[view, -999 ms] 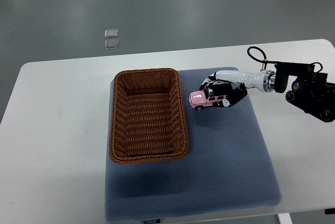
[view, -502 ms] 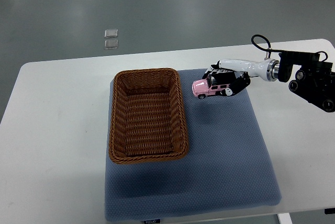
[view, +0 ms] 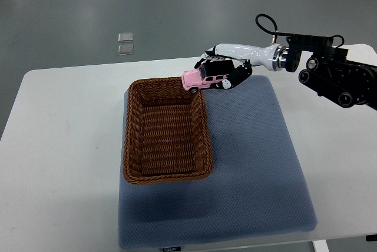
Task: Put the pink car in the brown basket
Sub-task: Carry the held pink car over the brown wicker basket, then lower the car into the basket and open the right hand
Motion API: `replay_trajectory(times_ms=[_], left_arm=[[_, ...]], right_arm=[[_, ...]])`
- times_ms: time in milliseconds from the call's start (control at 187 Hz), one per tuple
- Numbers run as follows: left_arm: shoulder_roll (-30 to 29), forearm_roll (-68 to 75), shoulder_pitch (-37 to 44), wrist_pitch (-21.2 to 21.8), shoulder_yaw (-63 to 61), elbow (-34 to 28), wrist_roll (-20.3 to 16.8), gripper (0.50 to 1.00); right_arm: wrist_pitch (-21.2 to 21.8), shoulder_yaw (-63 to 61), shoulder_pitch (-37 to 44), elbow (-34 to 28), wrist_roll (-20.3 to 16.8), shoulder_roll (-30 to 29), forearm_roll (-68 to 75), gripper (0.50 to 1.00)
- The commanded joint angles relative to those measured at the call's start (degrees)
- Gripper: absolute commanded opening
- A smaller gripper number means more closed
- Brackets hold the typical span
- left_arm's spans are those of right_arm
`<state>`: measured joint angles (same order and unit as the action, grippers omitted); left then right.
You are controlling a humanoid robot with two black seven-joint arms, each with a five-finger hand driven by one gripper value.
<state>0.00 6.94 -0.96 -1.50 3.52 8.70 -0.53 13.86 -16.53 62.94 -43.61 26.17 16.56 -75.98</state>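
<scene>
Pink car [view: 197, 79] sits pinched in your right hand's [view: 222, 73] fingers [view: 232, 78], nose leftward, held over the brown basket's [view: 166, 128] far right corner rim.

No text, number or sign can be read anywhere here. The only trace of lettering is a small black label at the near edge of the blue mat [view: 169, 248], and it is too small and blurred to make out. The pink car [view: 203, 79], the brown basket [view: 166, 129] and the white table [view: 65, 146] show no print that can be read, and the black arm [view: 336, 78] carries no legible marking either.
</scene>
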Motion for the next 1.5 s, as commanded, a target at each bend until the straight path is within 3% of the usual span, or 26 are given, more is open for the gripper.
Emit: replay_trajectory(times_ms=[0,283,679,748,844,919,978,1021,1090,1298,1496], left_arm=[[0.0,0.0,0.0,0.0,0.0,0.0,0.0,1.0],[0.0,0.0,0.0,0.0,0.0,0.0,0.0,1.0],[0.0,0.0,0.0,0.0,0.0,0.0,0.0,1.0],[0.0,0.0,0.0,0.0,0.0,0.0,-0.1,1.0],[0.0,0.0,0.0,0.0,0.0,0.0,0.0,1.0],[0.0,0.0,0.0,0.0,0.0,0.0,0.0,1.0],[0.0,0.0,0.0,0.0,0.0,0.0,0.0,1.0],[0.0,0.0,0.0,0.0,0.0,0.0,0.0,1.0],[0.0,0.0,0.0,0.0,0.0,0.0,0.0,1.0],[0.0,0.0,0.0,0.0,0.0,0.0,0.0,1.0],[0.0,0.0,0.0,0.0,0.0,0.0,0.0,1.0]], right_arm=[[-0.2,0.1,0.6,0.0,-0.2,-3.1,-0.3,0.5],[-0.1,1.2,0.4,0.3,-0.9,-10.0,-1.0,0.5],[-0.2,1.3,-2.2,0.5,-0.9,-10.8,-1.1,0.5],[-0.2,1.9,-2.6,1.1,-1.1,-10.8,-1.1,0.533],[-0.2,2.5,-2.8,1.7,-1.8,-10.8,-1.0,0.541],[-0.2,2.5,-3.2,1.8,-2.1,-10.9,-1.0,0.615],[-0.3,2.3,-3.6,2.0,-2.1,-10.9,-0.5,0.77],[-0.4,2.1,-3.9,2.1,-2.1,-10.9,-0.2,0.85],[-0.4,1.7,-4.1,2.1,-2.1,-10.9,0.0,0.901],[0.5,1.1,-4.1,2.3,-2.0,-10.1,1.4,0.911],[2.5,-1.4,-4.1,4.5,-2.6,-8.4,14.9,0.911]])
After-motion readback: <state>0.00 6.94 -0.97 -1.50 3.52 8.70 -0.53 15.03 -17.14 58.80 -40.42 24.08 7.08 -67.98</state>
